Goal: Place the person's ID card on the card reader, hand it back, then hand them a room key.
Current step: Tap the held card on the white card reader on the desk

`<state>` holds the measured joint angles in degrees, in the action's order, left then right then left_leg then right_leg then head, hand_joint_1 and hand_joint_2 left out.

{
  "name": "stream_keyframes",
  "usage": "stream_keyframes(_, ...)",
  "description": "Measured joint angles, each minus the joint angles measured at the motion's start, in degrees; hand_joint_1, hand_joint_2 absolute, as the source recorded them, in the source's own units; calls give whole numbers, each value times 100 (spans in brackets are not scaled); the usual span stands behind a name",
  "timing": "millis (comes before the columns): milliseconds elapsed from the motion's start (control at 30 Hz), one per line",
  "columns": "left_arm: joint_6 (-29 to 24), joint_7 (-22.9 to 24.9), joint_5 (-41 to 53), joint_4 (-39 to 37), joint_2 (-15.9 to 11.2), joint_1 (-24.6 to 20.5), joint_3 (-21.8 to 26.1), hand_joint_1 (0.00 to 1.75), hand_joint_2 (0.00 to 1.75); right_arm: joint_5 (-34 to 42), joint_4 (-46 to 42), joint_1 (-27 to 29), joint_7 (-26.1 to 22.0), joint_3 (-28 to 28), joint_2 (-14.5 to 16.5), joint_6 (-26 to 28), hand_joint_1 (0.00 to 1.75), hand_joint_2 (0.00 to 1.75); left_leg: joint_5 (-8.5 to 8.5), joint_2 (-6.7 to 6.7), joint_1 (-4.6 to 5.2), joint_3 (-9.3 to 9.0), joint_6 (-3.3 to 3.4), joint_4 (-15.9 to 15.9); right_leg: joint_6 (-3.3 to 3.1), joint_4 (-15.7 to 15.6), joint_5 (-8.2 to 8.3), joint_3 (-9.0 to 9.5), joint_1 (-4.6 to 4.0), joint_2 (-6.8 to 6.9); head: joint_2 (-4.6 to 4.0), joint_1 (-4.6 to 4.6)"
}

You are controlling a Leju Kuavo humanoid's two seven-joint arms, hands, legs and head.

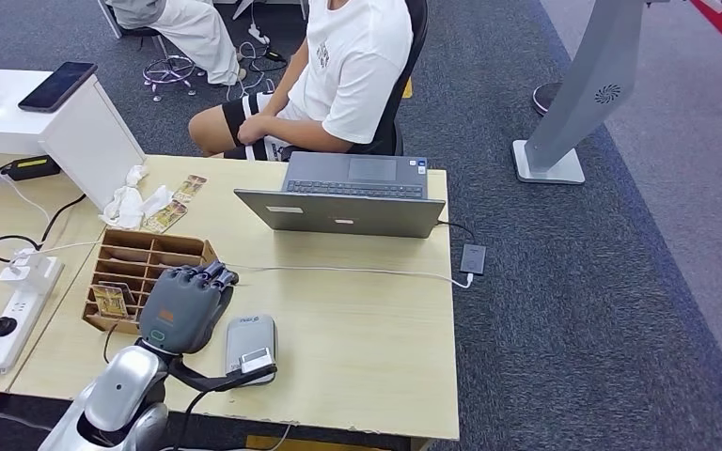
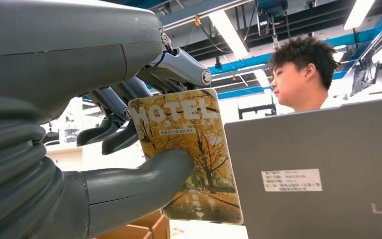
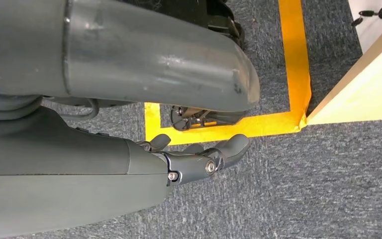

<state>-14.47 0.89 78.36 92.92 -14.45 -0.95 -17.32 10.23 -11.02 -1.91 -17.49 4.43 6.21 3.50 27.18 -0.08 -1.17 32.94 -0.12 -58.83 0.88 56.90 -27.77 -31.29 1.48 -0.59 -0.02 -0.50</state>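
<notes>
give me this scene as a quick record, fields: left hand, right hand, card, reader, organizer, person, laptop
left hand: raised over the desk beside the wooden organizer, holding a card
right hand: hanging low over grey carpet, holding nothing, fingers nearly straight
card: hotel room key card, yellow tree print, pinched between thumb and fingers
reader: grey card reader on the desk, nothing lying on it
organizer: wooden organizer, more cards in its slots
person: seated behind the open laptop

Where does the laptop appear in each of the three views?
Head view: the laptop stands open on the table's far side, before the seated person.
Left wrist view: its grey lid is beside the hotel card.
Right wrist view: not in it.
Shared landmark: the left hand.
</notes>
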Motion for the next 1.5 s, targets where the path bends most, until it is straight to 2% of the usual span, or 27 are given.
stream_keyframes(167, 81, 22, -4, -49, 0, -39, -119, 175, 175, 0, 1, 2, -2, -16, 0, 1, 0, 0, 0, 0, 0, 0, 0, 0, 0, 0, 0, -1, 0, 0, 1, 1)
stream_keyframes(300, 422, 117, -70, -159, 8, -123, -211, 175, 175, -1, 2, 3, -1, -28, 1, -15, 0, 0, 0, 0, 0, 1, 0, 0, 0, 0, 0, -2, 0, 0, 2, 1)
stream_keyframes(500, 755, 214, -72, -621, 161, -343, -511, 175, 175, -26, 0, -2, 5, -38, 38, -34, 0, 0, 0, 0, 0, 0, 0, 0, 2, 0, 1, 1, 0, 0, 0, 0)
stream_keyframes(667, 944, 338, -116, -904, 198, -347, -723, 175, 175, -97, 0, -3, 54, -48, 59, -15, 0, 0, 0, -1, 0, 1, 0, 0, 3, 0, 2, 0, 0, 0, 2, 0)
stream_keyframes(1000, 1039, 433, -160, -1149, 140, -124, -775, 175, 175, -125, 0, -4, 119, -56, 59, -16, 0, 0, 0, -1, 0, 4, 0, 1, 2, 0, 1, 0, 0, 1, 1, 0)
stream_keyframes(1500, 1256, 520, -226, -1254, 136, -102, -777, 175, 175, -283, 0, -7, 306, -56, 59, 67, 0, 0, -1, -8, 0, 2, 0, 1, 3, 1, 2, 6, 0, 7, 0, 1)
